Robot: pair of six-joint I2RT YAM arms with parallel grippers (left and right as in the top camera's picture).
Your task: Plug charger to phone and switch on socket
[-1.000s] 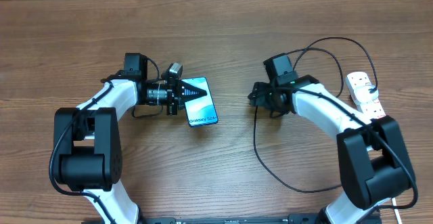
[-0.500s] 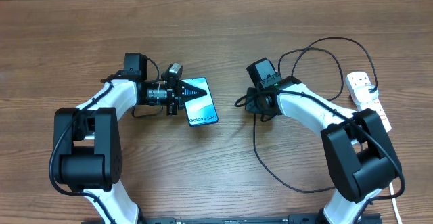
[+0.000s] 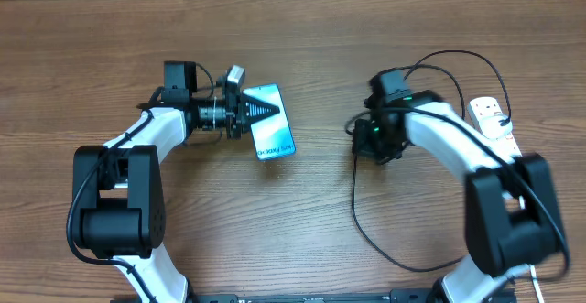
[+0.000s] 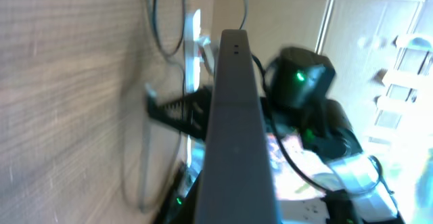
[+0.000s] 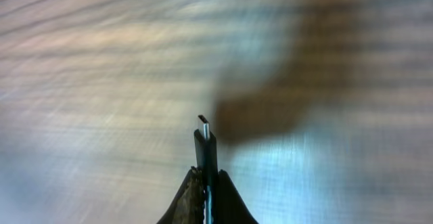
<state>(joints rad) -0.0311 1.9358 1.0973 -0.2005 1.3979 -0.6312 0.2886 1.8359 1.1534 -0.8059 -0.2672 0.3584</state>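
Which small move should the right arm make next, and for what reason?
Probably move the right gripper leftward, toward the phone. It is shut on the charger, whose plug tip sticks out past the fingers, and the left gripper is holding the phone. In the overhead view a clear gap separates plug and phone, so nothing is plugged in yet.

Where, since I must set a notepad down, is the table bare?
Bare: the far strip of table beyond both arms, and the near middle between the left arm and the charger cable. Crowded: the right side, with cable loops and the socket.
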